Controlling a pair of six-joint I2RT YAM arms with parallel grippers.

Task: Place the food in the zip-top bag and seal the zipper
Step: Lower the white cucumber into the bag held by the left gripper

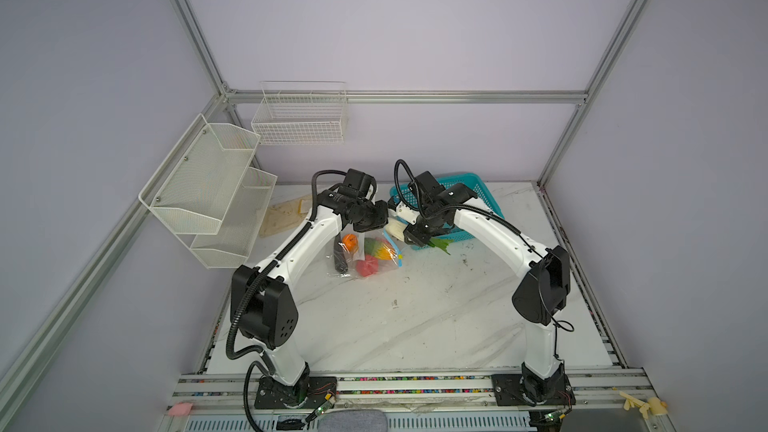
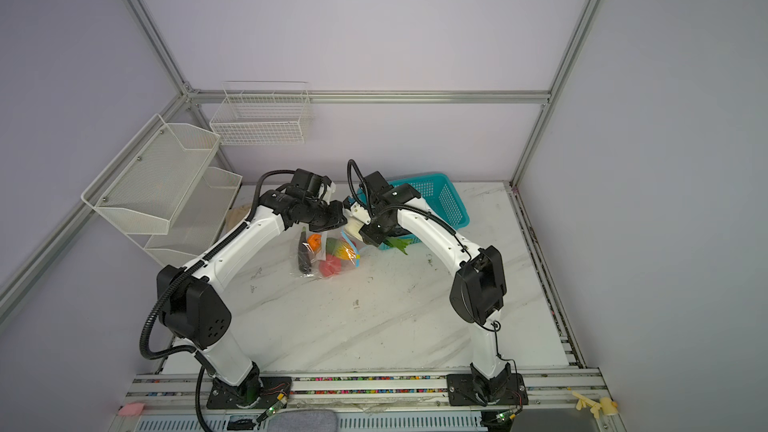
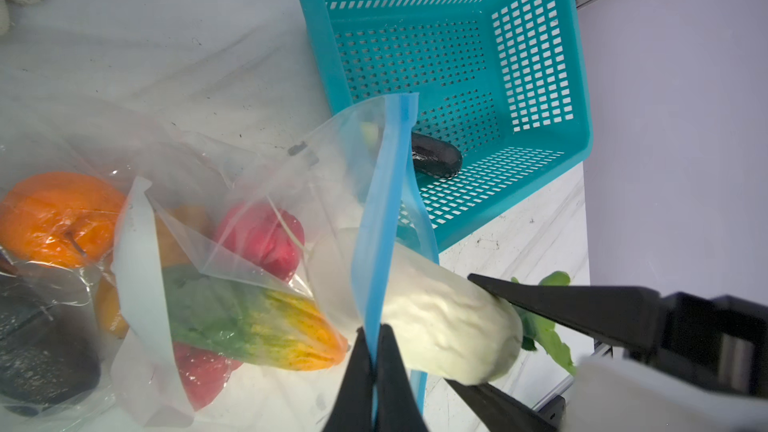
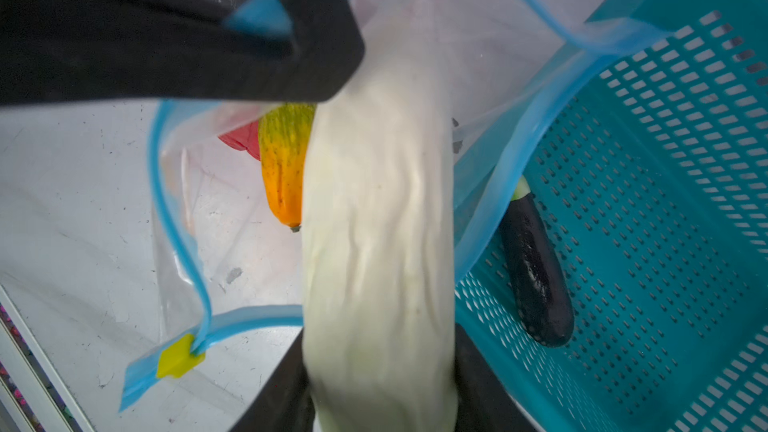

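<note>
The clear zip-top bag (image 1: 374,257) (image 2: 332,259) lies mid-table with an orange (image 3: 58,218), red pieces (image 3: 262,238), a green-and-yellow piece (image 3: 257,326) and a dark eggplant (image 3: 37,347) inside. My left gripper (image 3: 376,332) is shut on the light blue zipper (image 3: 386,209) and holds the mouth up. My right gripper (image 4: 380,347) is shut on a white vegetable (image 4: 374,222) (image 3: 440,326) with green leaves (image 3: 548,338). Its front end pokes into the open mouth. The yellow slider tab (image 4: 180,356) sits at one end of the zipper. A second eggplant (image 4: 536,268) lies in the basket.
The teal perforated basket (image 1: 457,197) (image 3: 457,76) stands right beside the bag's mouth, behind my right gripper. White mesh shelves (image 1: 208,193) hang at the left wall and a wire basket (image 1: 301,118) at the back. A tan flat bag (image 1: 282,218) lies behind my left arm.
</note>
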